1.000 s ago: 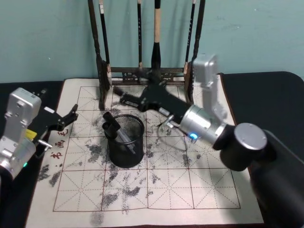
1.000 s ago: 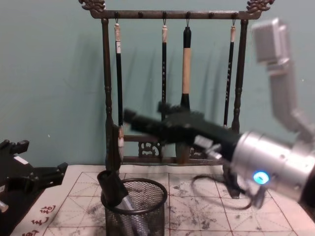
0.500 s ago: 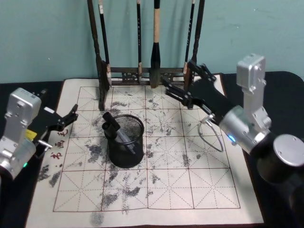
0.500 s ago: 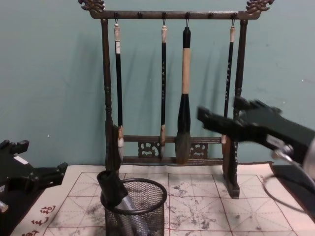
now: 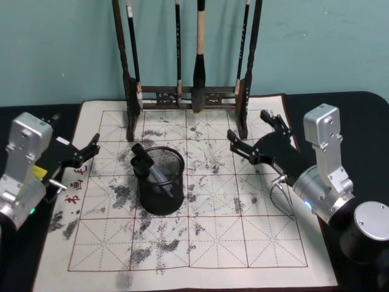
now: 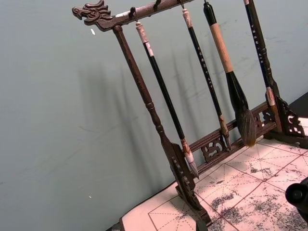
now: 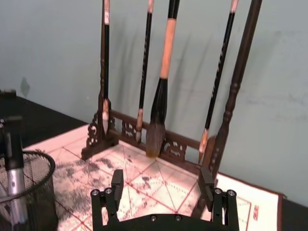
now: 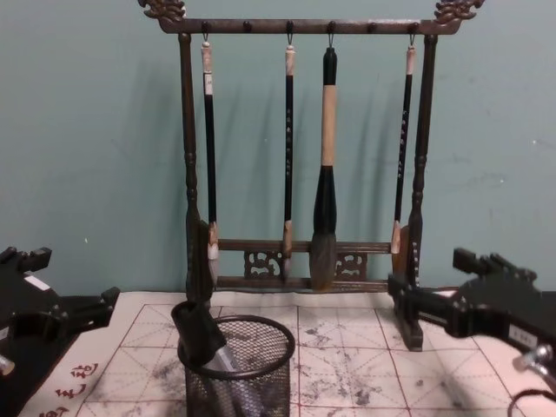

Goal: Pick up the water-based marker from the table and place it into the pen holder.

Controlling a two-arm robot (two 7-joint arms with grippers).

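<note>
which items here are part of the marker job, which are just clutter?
Job: marker, standing in pen holder; mat-covered table; open, empty right gripper over the mat's right side.
Clutter: wooden brush rack, hanging brushes; left gripper, open at the left edge.

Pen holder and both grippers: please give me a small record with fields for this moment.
marker: standing tilted in the pen holder, black cap above the rim
pen holder place: on the white gridded mat, in front of the brush rack
right gripper: open, empty, over the mat's right part, apart from the holder
left gripper: open, empty, at the mat's left edge
task state: marker already placed
</note>
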